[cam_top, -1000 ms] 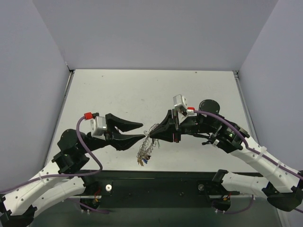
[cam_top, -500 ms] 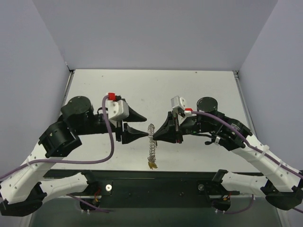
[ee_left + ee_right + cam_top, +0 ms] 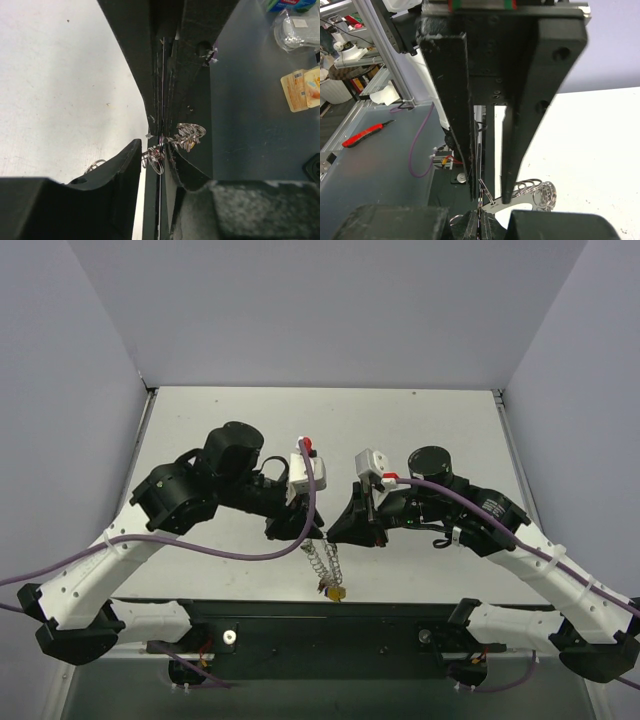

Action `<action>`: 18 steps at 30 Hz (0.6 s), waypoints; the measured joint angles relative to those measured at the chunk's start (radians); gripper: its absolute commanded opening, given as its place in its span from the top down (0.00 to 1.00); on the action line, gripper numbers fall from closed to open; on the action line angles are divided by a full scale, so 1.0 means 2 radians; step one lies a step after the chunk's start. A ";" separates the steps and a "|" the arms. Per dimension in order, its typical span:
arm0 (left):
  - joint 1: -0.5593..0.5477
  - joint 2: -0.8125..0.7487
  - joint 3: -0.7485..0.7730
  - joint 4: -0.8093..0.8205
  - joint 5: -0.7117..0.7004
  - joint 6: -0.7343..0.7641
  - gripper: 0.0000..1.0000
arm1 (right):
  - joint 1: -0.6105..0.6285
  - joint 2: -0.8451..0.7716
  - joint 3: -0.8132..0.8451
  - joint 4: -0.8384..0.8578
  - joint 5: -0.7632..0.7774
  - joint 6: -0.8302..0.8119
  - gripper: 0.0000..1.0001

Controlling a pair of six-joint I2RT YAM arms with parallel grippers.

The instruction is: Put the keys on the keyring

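The keyring (image 3: 322, 558): where is it, and what is new? — Student
Hanging in an open V over the bench (image 3: 250, 430), keys (image 3: 333, 590) lowest, its top wire pinched in the closed right jaws. The left jaws have swung in and straddle the coil, half-parted; whether they grip cannot be told. Probably a steadying hold. — Tutor

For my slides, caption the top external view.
Right gripper pinches a silvery coiled wire keyring dangling small keys with coloured heads while the left gripper straddles it.

Glossy silvery wire keyring (image 3: 320, 560); matt white, lightly scuffed table (image 3: 250, 430).
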 measured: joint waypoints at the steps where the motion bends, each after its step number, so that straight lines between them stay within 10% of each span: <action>1: 0.000 0.001 0.005 -0.003 0.002 0.003 0.72 | 0.000 0.000 0.000 -0.001 0.000 0.000 1.00; 18: -0.003 0.012 0.011 -0.021 0.010 0.013 1.00 | -0.003 0.005 0.000 -0.011 0.008 -0.002 1.00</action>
